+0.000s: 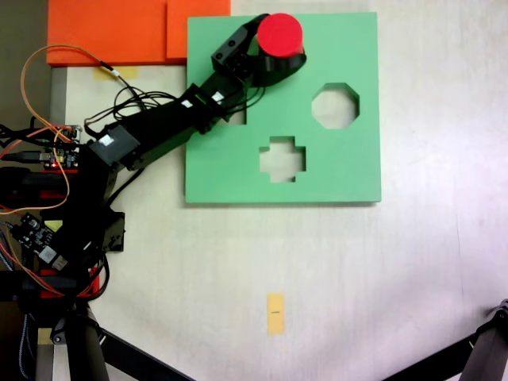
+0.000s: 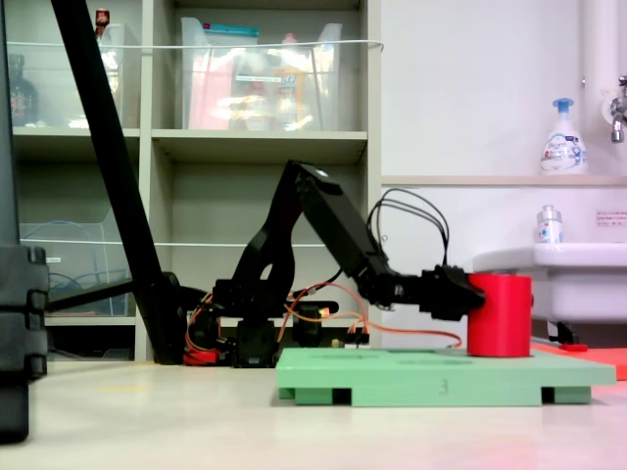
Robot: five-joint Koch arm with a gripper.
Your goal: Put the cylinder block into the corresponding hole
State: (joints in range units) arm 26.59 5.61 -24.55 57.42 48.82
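Note:
The red cylinder block point(image 1: 281, 33) stands upright at the far edge of the green foam board point(image 1: 349, 171). In the other fixed view the cylinder block point(image 2: 500, 315) can be seen down to the top of the board point(image 2: 392, 377). My gripper point(image 1: 279, 46) is shut on it, with one black jaw on each side of its wall. In the side-on fixed view, the gripper point(image 2: 464, 294) meets the block from the left. Another hole is partly hidden by the arm; I cannot tell whether the block sits in the circular hole. The octagonal cutout point(image 1: 335, 105) and the cross cutout point(image 1: 282, 158) are open.
Orange foam sheets point(image 1: 119, 32) lie beyond the board's left corner. The arm's base, circuit boards and wires point(image 1: 55, 155) crowd the left side. A yellow tape mark point(image 1: 275, 313) sits on the bare table near the front. Black stand legs point(image 1: 484, 353) cross the front corners.

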